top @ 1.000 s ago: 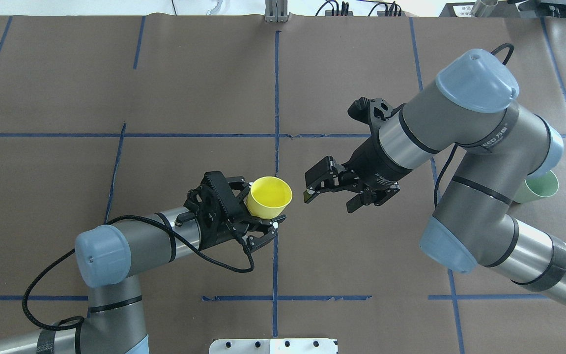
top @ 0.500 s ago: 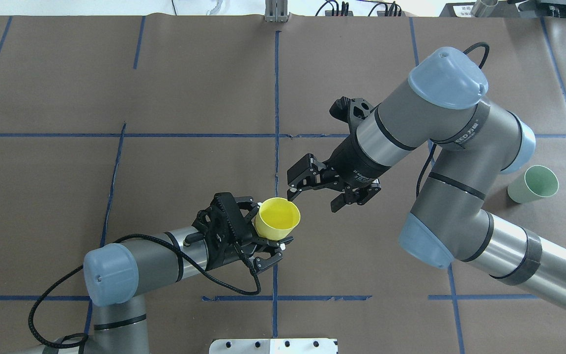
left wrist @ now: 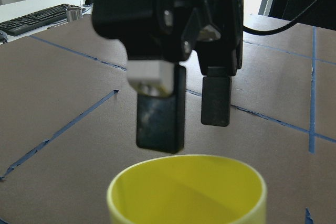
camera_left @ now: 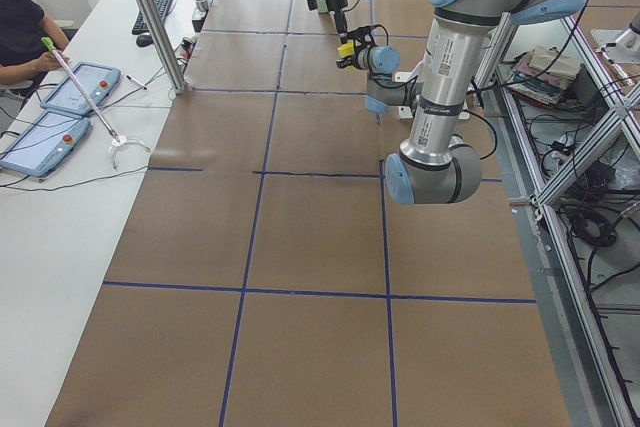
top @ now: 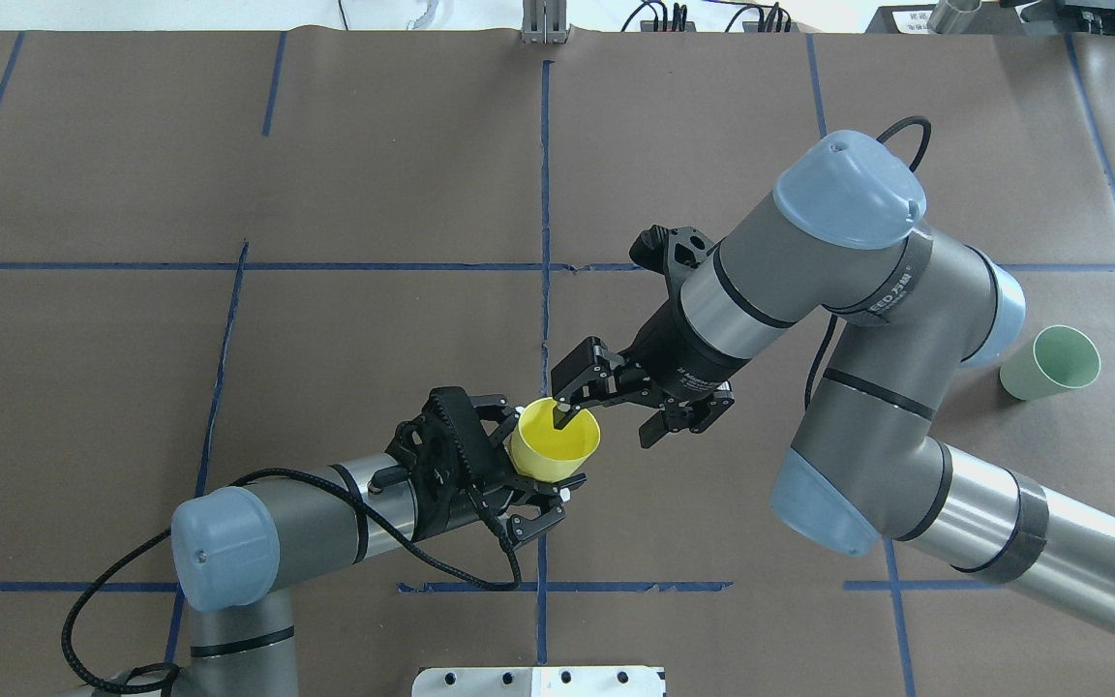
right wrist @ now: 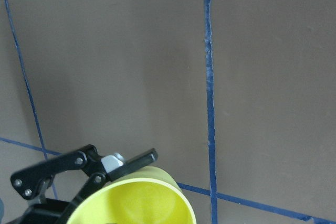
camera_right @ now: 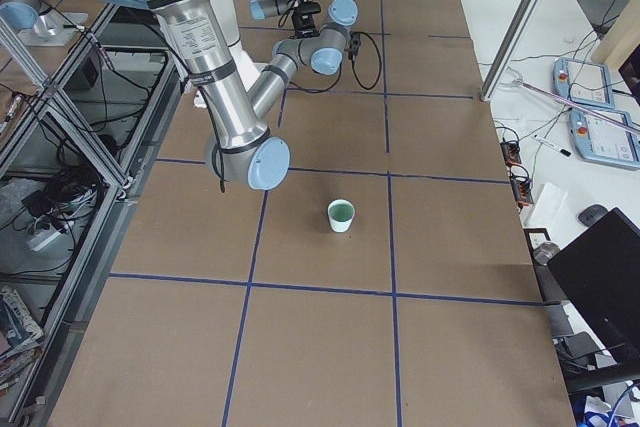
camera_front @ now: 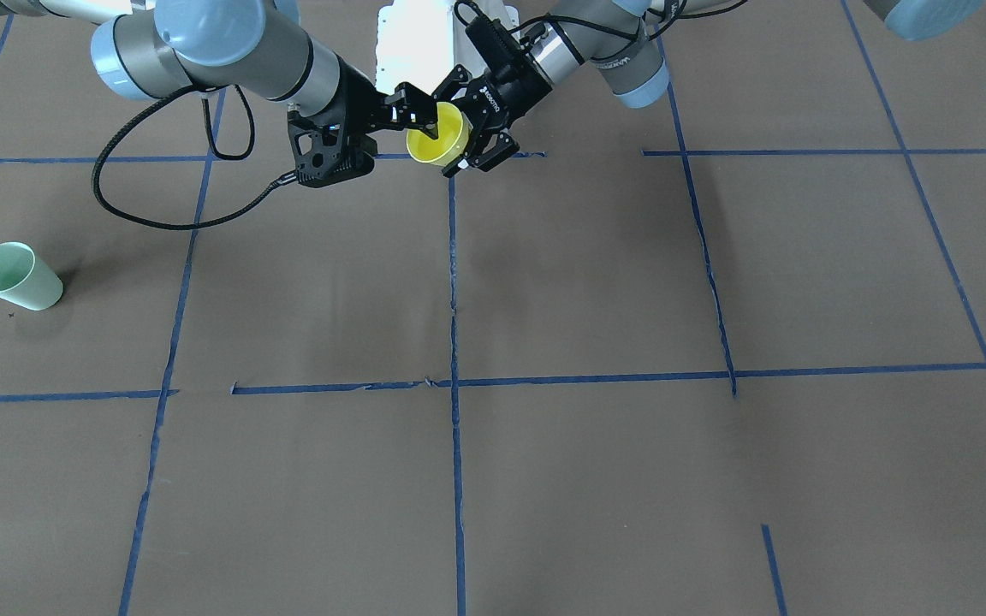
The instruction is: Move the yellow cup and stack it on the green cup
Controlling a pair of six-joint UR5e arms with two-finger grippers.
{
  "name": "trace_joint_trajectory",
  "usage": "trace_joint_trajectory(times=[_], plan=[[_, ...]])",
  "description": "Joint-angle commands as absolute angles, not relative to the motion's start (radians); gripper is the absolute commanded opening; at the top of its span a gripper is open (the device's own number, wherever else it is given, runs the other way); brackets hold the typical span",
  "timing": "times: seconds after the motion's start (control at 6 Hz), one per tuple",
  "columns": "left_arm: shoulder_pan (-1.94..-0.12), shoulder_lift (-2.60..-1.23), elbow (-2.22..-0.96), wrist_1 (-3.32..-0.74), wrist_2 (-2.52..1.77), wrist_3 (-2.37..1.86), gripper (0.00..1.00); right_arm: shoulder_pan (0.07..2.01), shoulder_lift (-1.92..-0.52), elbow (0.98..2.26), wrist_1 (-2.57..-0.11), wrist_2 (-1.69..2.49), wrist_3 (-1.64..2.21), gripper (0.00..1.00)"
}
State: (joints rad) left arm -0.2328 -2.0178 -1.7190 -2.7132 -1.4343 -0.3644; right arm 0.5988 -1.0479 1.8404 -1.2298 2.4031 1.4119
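Left wrist-mounted: right gripper [left wrist: 187,135] over yellow cup [left wrist: 186,192]

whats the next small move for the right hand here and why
Probably lower the right hand a little, so its open fingers straddle the wall of the yellow cup. The left hand grips that cup from the side. In the left wrist view one right finger hangs just above the rim and the other beyond it, so the right hand grips nothing yet.

yellow cup [top: 557,447]: looking like smooth, glossy plastic
green cup [top: 1051,363]: looking like smooth, matt plastic
table [top: 374,145]: showing matt brown paper
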Motion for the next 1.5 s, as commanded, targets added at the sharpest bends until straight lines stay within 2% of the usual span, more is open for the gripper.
trace_joint_trajectory(times=[0.0, 0.17, 0.33, 0.5, 0.67, 0.83, 1.0, 1.17, 1.33], plan=[[-0.232, -2.022, -1.721, -2.715, -1.434, -0.368, 0.47, 0.58, -1.051, 1.839, -1.229, 2.398, 1.41, 0.94], [-0.232, -2.026, -1.721, -2.717, -1.434, -0.37, 0.49, 0.578, -1.051, 1.839, -1.229, 2.398, 1.408, 0.8], [-0.232, -2.037, -1.721, -2.729, -1.433, -0.371, 0.52, 0.575, -1.052, 1.839, -1.227, 2.396, 1.408, 0.54], [-0.232, -2.039, -1.721, -2.73, -1.433, -0.371, 0.59, 0.575, -1.051, 1.839, -1.227, 2.392, 1.404, 0.16], [-0.232, -2.04, -1.723, -2.729, -1.431, -0.402, 0.67, 0.575, -1.051, 1.841, -1.226, 2.381, 1.407, 0.0], [-0.23, -2.04, -1.723, -2.727, -1.433, -0.417, 0.83, 0.575, -1.051, 1.841, -1.227, 2.373, 1.408, 0.0], [-0.23, -2.04, -1.723, -2.73, -1.433, -0.422, 0.93, 0.575, -1.052, 1.841, -1.227, 2.372, 1.408, 0.0], [-0.23, -2.043, -1.727, -2.73, -1.433, -0.428, 0.99, 0.575, -1.054, 1.842, -1.227, 2.355, 1.411, 0.0], [-0.229, -2.043, -1.727, -2.73, -1.433, -0.428, 1.0, 0.568, -1.057, 1.842, -1.227, 2.32, 1.413, 0.0]])
